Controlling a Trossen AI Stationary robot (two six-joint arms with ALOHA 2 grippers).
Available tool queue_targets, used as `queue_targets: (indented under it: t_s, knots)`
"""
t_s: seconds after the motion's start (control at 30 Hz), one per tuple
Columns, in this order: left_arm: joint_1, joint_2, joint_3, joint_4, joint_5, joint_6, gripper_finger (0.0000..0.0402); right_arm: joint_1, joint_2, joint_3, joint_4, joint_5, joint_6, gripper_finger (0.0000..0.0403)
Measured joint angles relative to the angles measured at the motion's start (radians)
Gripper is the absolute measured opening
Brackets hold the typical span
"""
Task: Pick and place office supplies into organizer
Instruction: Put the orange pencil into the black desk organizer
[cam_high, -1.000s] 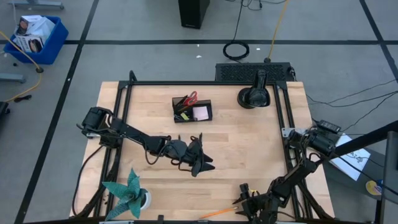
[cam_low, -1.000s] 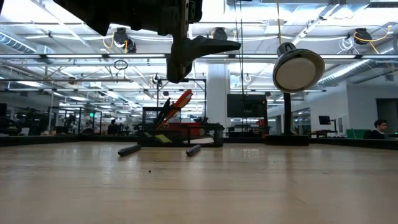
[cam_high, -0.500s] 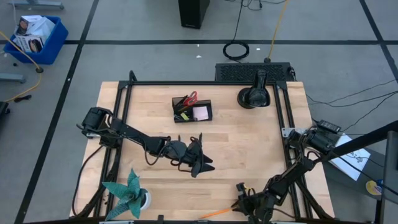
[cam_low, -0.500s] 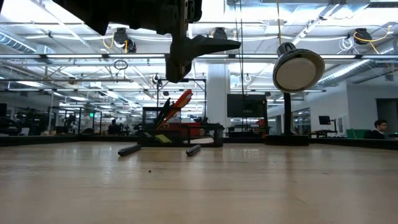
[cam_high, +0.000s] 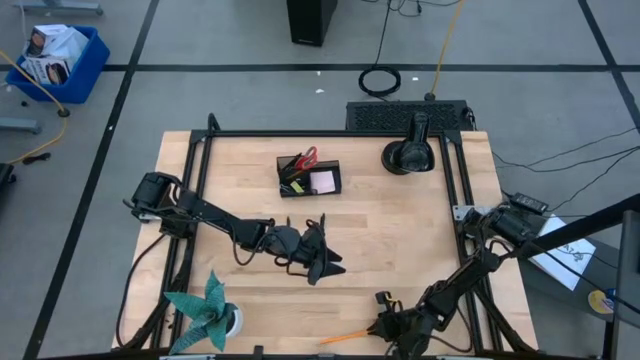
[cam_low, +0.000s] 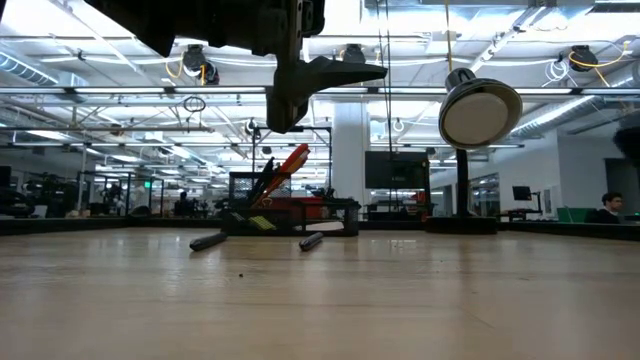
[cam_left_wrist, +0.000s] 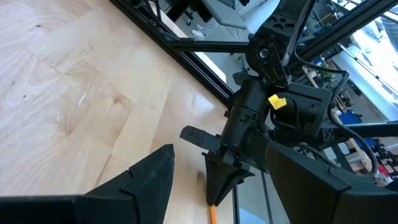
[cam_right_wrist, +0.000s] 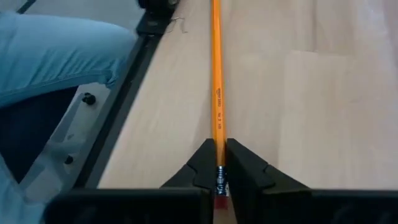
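Right gripper (cam_right_wrist: 217, 163) low at the near edge of the pale wooden table (cam_high: 400, 240), far from the small black rectangular desk organizer (cam_high: 309, 178) and off to its right. Fingers pinched together on one thin orange pencil (cam_right_wrist: 216, 87), clamped close to its metal ferrule and eraser end; the shaft runs straight out ahead of the fingers, lying along the wood just beside the black frame rail (cam_right_wrist: 118, 93). From above, the pencil (cam_high: 347, 340) shows as a short orange line pointing left from the gripper (cam_high: 380, 327).

Left gripper (cam_high: 325, 258) hangs above the table's middle, nearer than the organizer, jaws parted, nothing between them. Its wrist camera looks across at the right gripper (cam_left_wrist: 219, 180) with part of the pencil's shaft under it.

Organizer stands toward the far edge, centre-left. In it: red-handled scissors (cam_high: 308, 156) upright in the cup section, a pink sticky-note pad (cam_high: 322, 181) in the lower tray.

Low view: two dark pens (cam_low: 206, 241) lie on the wood in front of the organizer (cam_low: 290, 222).

Others: a round black base with upright post (cam_high: 409, 153) right of the organizer; a teal folded-paper plant (cam_high: 205, 308) at the near left corner. Nothing lies between pencil and organizer but bare wood, the two dark pens and the left arm
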Motion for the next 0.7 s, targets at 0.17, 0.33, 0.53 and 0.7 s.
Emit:
queue_targets:
  t_s: [0.17,0.33,0.53,0.7]
  knots:
    - [0.0,0.0,0.0,0.0,0.0,-0.002,0.0257,-0.04,0.002,-0.001,-0.014,0.077,-0.009,0.0016]
    - [-0.001,0.0,0.0,0.0,0.0,0.003,0.0257,-0.095,0.001,-0.001,-0.072,0.1,-0.008,0.0018]
    - [-0.005,0.0,0.0,0.0,0.001,-0.004,0.0257,-0.136,-0.002,-0.001,-0.129,0.099,-0.029,0.0017]
    - [-0.006,0.0,0.0,-0.069,0.133,-0.097,0.0257,-0.148,-0.005,-0.001,-0.13,0.094,-0.052,0.0017]
